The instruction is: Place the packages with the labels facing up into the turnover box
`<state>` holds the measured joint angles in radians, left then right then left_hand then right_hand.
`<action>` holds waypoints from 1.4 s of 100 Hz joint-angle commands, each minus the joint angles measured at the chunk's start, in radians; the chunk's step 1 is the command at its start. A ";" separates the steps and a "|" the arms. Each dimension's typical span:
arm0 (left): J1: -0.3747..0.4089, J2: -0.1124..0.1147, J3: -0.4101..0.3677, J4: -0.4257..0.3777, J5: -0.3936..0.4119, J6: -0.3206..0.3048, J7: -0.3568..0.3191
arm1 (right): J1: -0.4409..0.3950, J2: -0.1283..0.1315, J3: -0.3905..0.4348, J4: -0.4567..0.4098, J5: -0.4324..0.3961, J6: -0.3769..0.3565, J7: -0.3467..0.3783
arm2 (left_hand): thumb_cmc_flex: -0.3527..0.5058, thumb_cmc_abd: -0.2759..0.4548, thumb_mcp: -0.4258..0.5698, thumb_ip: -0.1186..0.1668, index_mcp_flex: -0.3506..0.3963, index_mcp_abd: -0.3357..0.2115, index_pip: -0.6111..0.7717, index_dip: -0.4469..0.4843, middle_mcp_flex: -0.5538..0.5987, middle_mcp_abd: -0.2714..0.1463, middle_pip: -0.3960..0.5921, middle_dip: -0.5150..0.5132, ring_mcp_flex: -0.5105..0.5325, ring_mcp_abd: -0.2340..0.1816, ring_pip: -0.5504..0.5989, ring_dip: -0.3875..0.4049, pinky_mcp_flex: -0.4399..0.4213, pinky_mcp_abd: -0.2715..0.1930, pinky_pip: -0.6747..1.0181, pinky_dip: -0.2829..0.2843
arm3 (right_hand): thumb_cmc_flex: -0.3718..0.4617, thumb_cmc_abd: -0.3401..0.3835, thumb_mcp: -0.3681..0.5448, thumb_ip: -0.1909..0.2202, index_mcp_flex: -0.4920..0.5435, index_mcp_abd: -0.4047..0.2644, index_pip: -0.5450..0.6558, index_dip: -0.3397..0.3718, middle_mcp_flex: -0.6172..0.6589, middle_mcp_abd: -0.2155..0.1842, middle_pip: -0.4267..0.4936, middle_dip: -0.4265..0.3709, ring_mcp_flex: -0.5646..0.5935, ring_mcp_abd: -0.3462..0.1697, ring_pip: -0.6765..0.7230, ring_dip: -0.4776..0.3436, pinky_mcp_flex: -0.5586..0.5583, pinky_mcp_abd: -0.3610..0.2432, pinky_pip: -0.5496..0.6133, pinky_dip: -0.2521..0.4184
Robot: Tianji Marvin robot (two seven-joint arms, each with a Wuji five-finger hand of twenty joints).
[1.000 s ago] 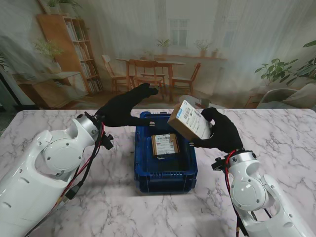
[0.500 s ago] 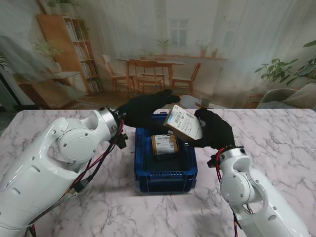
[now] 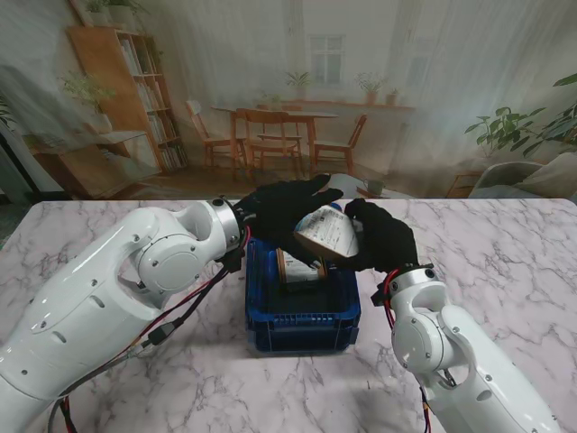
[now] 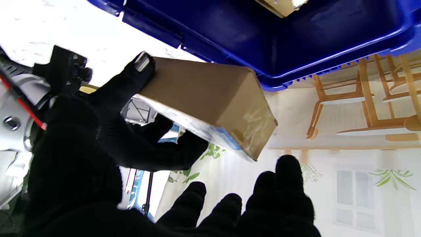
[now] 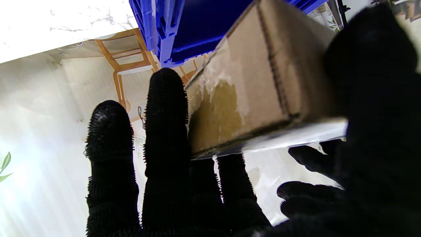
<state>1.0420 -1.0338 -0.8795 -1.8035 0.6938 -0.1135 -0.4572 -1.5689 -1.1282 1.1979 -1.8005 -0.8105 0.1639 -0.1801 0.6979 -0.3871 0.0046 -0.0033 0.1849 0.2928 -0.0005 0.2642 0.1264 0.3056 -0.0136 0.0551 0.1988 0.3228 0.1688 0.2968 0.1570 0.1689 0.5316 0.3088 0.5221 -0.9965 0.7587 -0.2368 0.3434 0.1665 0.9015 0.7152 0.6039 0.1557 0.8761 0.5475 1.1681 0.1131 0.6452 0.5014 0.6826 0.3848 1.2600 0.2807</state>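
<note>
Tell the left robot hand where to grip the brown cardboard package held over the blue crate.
Grip the brown cardboard package by its free far-left end, coming from the left. The right robot hand covers the right end; the label faces up; the left robot hand is open beside it.

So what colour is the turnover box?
Deep blue plastic turnover box; the stand view shows it best.

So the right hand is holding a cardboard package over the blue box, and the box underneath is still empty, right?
Not quite. The right hand does hold the cardboard package over the blue box, but the box is not empty: the stand view shows another labelled package already lying inside it.
</note>
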 commanded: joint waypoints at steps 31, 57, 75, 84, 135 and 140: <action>-0.097 -0.006 0.098 0.061 0.037 0.031 -0.047 | -0.019 0.004 -0.017 -0.029 -0.031 -0.019 -0.004 | 0.007 -0.034 -0.012 -0.018 -0.017 0.100 0.071 0.193 0.012 0.001 0.022 0.154 0.010 -0.042 0.016 0.042 0.000 -0.085 0.040 0.002 | 0.227 0.157 0.318 0.064 0.155 -0.280 0.446 0.040 0.132 -0.025 0.115 0.070 0.043 -0.035 0.068 0.007 0.019 -0.012 0.032 0.014; -0.151 -0.007 0.156 0.099 0.031 0.060 -0.072 | -0.017 0.006 -0.029 -0.032 -0.042 -0.027 -0.001 | 0.063 -0.033 0.019 0.016 0.009 0.099 0.084 0.224 0.064 -0.004 0.052 0.239 0.055 -0.048 0.050 0.115 0.020 -0.097 0.080 0.026 | 0.230 0.161 0.326 0.064 0.154 -0.280 0.447 0.039 0.131 -0.022 0.113 0.071 0.044 -0.036 0.073 0.006 0.021 -0.012 0.032 0.013; -0.163 -0.006 0.164 0.113 0.040 0.066 -0.082 | -0.019 0.007 -0.030 -0.032 -0.047 -0.032 0.001 | 0.117 -0.025 0.052 0.046 0.039 0.096 0.101 0.255 0.103 -0.009 0.072 0.314 0.077 -0.047 0.086 0.201 0.032 -0.098 0.124 0.061 | 0.228 0.163 0.326 0.062 0.153 -0.279 0.447 0.037 0.131 -0.022 0.111 0.072 0.044 -0.038 0.078 0.006 0.022 -0.013 0.034 0.012; -0.169 -0.006 0.169 0.119 0.039 0.070 -0.082 | -0.018 0.008 -0.032 -0.032 -0.048 -0.034 0.003 | 0.150 -0.011 0.063 0.057 0.057 0.083 0.123 0.284 0.131 -0.021 0.087 0.355 0.098 -0.053 0.100 0.236 0.046 -0.100 0.148 0.082 | 0.227 0.165 0.326 0.061 0.152 -0.278 0.447 0.035 0.129 -0.020 0.111 0.072 0.044 -0.039 0.079 0.005 0.022 -0.013 0.034 0.012; -0.186 -0.011 0.199 0.145 0.034 0.112 -0.078 | -0.023 0.011 -0.034 -0.038 -0.067 -0.029 0.010 | 0.204 -0.017 0.218 0.139 0.122 0.060 0.193 0.498 0.263 -0.047 0.239 0.542 0.263 -0.071 0.223 0.448 0.181 -0.110 0.303 0.215 | 0.224 0.168 0.323 0.060 0.146 -0.268 0.432 0.026 0.121 -0.016 0.110 0.075 0.044 -0.043 0.089 0.008 0.025 -0.015 0.039 0.011; -0.182 -0.013 0.197 0.147 0.037 0.121 -0.071 | -0.024 0.011 -0.034 -0.039 -0.066 -0.027 0.010 | 0.208 -0.020 0.218 0.131 0.142 0.056 0.202 0.505 0.280 -0.050 0.265 0.553 0.285 -0.071 0.240 0.467 0.201 -0.109 0.323 0.222 | 0.223 0.170 0.323 0.060 0.146 -0.266 0.432 0.025 0.121 -0.015 0.111 0.075 0.044 -0.044 0.091 0.008 0.026 -0.015 0.039 0.011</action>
<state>0.8601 -1.0432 -0.6779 -1.6740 0.7192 -0.0127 -0.5283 -1.5840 -1.1165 1.1677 -1.8282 -0.8772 0.1354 -0.1719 0.7818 -0.4527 0.0415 0.0727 0.2878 0.3425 0.1781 0.7512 0.3773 0.2576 0.2291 0.5861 0.4504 0.2426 0.3765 0.7409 0.3385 0.1173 0.8093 0.5007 0.5221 -0.9972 0.7587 -0.2368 0.3528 0.1663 0.8987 0.6591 0.6131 0.1793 0.8726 0.5822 1.1808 0.0979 0.6936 0.5014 0.6971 0.3843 1.2703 0.2813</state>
